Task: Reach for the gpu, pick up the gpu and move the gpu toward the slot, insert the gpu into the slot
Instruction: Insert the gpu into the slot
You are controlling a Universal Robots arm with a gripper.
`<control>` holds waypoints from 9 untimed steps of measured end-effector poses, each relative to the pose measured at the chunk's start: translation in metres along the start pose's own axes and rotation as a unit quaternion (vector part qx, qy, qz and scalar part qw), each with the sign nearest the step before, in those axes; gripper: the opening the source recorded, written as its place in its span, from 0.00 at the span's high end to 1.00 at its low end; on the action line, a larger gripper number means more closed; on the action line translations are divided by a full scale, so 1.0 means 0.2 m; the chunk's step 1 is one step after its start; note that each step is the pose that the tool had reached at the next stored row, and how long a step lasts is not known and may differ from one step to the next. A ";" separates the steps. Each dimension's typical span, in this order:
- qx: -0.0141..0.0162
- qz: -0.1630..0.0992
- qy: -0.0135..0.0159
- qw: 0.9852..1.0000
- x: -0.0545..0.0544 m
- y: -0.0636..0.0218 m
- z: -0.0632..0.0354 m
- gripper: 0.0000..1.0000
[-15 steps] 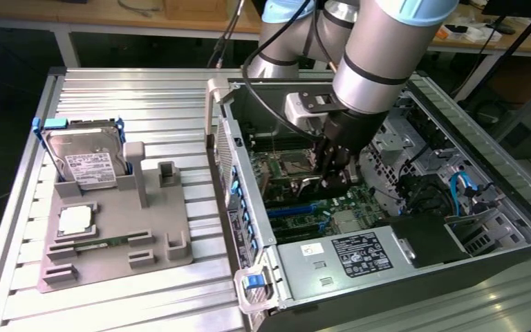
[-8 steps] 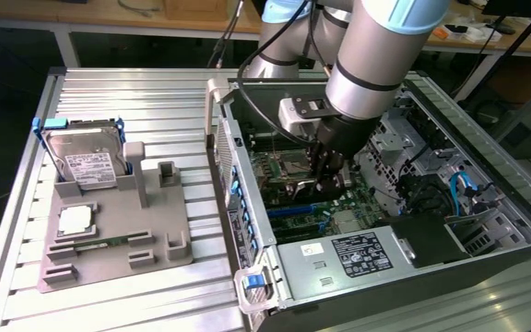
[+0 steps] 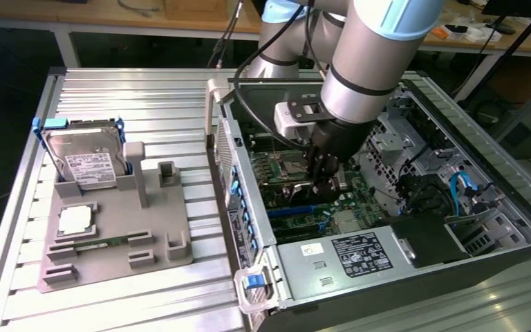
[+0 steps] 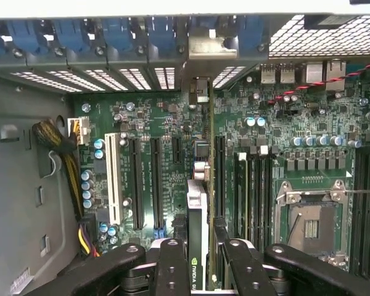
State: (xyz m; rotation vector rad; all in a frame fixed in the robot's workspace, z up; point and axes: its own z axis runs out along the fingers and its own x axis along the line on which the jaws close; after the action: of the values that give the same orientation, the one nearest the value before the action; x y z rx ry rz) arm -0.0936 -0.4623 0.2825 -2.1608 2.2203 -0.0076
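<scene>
Slatted aluminium bench (image 3: 136,90), open PC case (image 3: 510,207) on it, arm (image 3: 367,62) reaching inside, jaws clenched on the gpu (image 4: 196,259), card upright and edge-on over the green motherboard (image 4: 246,123), just beside the blue slot (image 3: 293,207), contact with slot not discernible.

Grey/blue robot arm (image 3: 369,55) angled down, black wrist (image 3: 342,135) approx vertical, black 2-finger end effector (image 3: 319,181) pointing down, fingers (image 4: 172,265) clamped either side of thin dark gpu card (image 4: 196,222), card edge-on betw. them.

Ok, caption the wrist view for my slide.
Wrist view: pincer holding the gpu edge-on over the green motherboard inside the open case.
</scene>
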 end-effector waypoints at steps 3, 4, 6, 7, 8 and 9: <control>0.000 0.000 0.000 1.000 0.00 0.010 0.011 0.73; 0.000 0.000 0.000 1.000 0.00 0.013 0.015 0.73; 0.000 0.000 0.000 1.000 0.00 0.019 0.022 0.73; 0.000 0.000 0.000 1.000 0.00 0.022 0.024 0.73; 0.000 0.000 0.000 1.000 0.00 0.023 0.024 0.73; 0.000 0.000 0.000 1.000 0.00 0.023 0.024 0.73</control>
State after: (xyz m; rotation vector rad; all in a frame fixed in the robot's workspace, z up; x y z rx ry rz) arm -0.0980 -0.4624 0.2775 -2.1611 2.2203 -0.0077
